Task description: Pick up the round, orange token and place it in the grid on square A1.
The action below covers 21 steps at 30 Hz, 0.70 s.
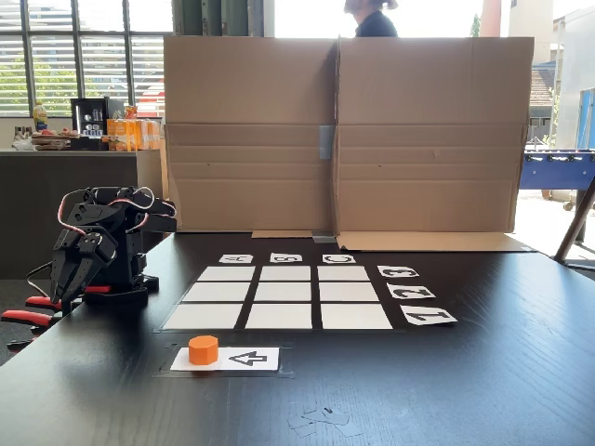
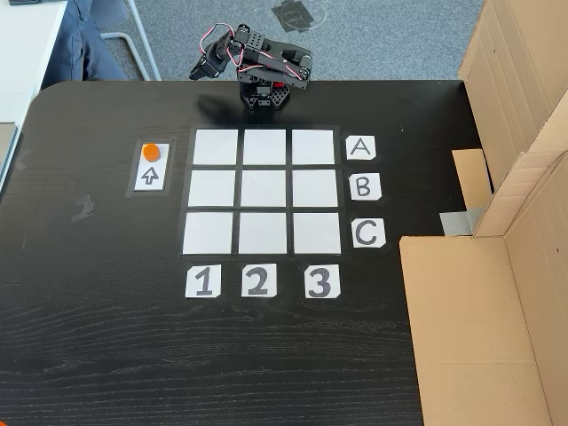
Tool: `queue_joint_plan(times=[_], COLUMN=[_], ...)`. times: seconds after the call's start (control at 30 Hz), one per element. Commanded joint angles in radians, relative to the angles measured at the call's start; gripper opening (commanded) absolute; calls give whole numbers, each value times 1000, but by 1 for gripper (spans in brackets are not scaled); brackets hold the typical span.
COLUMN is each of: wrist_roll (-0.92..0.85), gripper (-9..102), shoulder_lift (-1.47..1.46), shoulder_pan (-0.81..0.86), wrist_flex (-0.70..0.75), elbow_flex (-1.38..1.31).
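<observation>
In the low fixed view my gripper hangs at the far left, arm folded, fingers pointing down off the worktop edge. It holds nothing; the fingers are nearly closed.

Right of my gripper and nearer the camera, the token sits upright on one end of the arrow card, well apart from me. It is a short, flat-topped orange cylinder, smooth and probably hard plastic. I judge it light and stiff, a little slippery. I would close on its curved side low down, fingers square to it, so it does not squirt out.

Further right lies the grid: nine flat white paper cells with black gaps, matte and thin. In the overhead fixed view, A1 is the corner cell nearest my base on the token's side, with the token just beyond it. The worktop is dark wood grain. Stiff brown cardboard stands behind the grid.
</observation>
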Motion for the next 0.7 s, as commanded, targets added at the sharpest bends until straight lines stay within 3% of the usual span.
queue_joint_plan(times=[0.0,0.67], wrist_roll=[-110,-129], gripper=[8,9], shoulder_lift=[0,-120], shoulder_pan=[97,97], wrist_flex=[-32,-44], elbow_flex=[0,-86])
